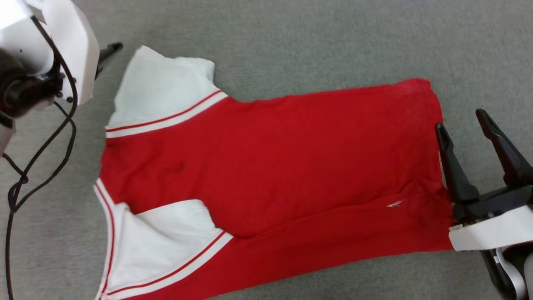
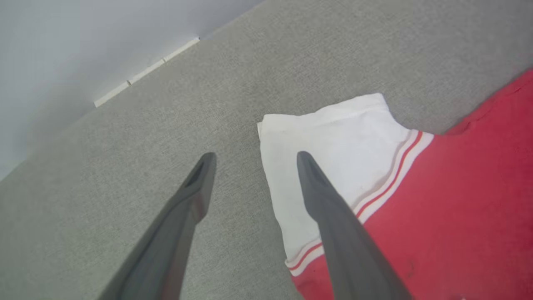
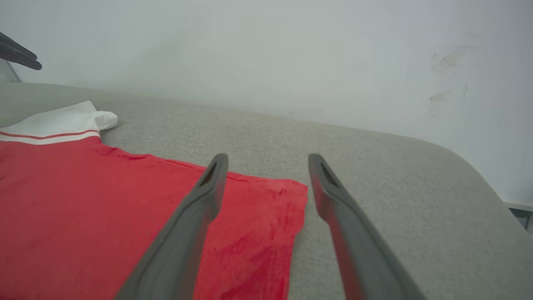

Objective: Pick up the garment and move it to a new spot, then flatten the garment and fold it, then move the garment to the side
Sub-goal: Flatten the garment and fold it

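The garment lies spread flat on the grey surface, plain red side up, with its white sleeves toward the left and its hem toward the right. No lettering shows. My right gripper stands open at the hem, the inner finger at the cloth's edge; in the right wrist view the hem corner lies below the open right gripper. My left gripper hangs open above the surface beside the far sleeve, one finger over its edge. Its fingertip points past the sleeve.
The grey felt-like surface stretches beyond the garment on the far side. A pale wall rises behind it, and the surface's rounded edge curves away on the right. Black cables hang from my left arm.
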Controlling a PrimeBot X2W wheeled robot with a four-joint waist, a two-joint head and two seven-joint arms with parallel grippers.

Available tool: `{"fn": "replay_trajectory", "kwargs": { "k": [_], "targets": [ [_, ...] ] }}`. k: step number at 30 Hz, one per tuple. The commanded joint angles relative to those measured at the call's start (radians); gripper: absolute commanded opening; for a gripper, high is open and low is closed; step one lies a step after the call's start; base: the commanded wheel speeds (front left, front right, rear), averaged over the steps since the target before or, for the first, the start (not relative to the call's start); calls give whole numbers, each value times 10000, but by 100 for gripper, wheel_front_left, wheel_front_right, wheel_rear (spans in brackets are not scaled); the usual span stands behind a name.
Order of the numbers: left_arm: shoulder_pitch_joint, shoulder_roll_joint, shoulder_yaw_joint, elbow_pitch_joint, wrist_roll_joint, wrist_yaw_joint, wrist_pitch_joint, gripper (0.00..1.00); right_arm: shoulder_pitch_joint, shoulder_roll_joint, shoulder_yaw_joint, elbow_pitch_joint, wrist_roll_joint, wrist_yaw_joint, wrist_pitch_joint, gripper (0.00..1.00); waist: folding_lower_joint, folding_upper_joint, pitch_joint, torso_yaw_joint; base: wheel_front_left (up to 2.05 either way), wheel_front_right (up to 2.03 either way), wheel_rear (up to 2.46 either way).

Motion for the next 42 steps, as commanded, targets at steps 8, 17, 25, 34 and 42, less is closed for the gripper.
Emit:
{"fn": "replay_trajectory", "kwargs": {
  "k": [8,17,25,34,42],
  "targets": [
    [-1043,-159,-72,1013,-677,-76,1825,100,-670,105,483,184,-106,-5,-188,100,-2,-1,1330,-853,0,0,0],
    [-462,-168,-599,1641,-871,-94,2758,0,-1065,-90,583,673,62,-5,-363,100,-2,-1,1615,-924,0,0,0],
    [-492,-233,-597,1351,-800,-281,2303,0,-1630,-579,281,740,42,-5,-249,100,-2,-1,1200,-640,0,0,0],
    [-534,-593,-751,802,-657,-496,1406,0,-3420,-2844,1210,735,611,-5,2959,100,-2,-1,444,17,0,0,0],
    [-517,-804,-1060,176,-548,-576,933,0,-5861,-5253,3706,1499,3394,-5,7678,100,-2,-1,374,621,0,0,0]
  ]
}}
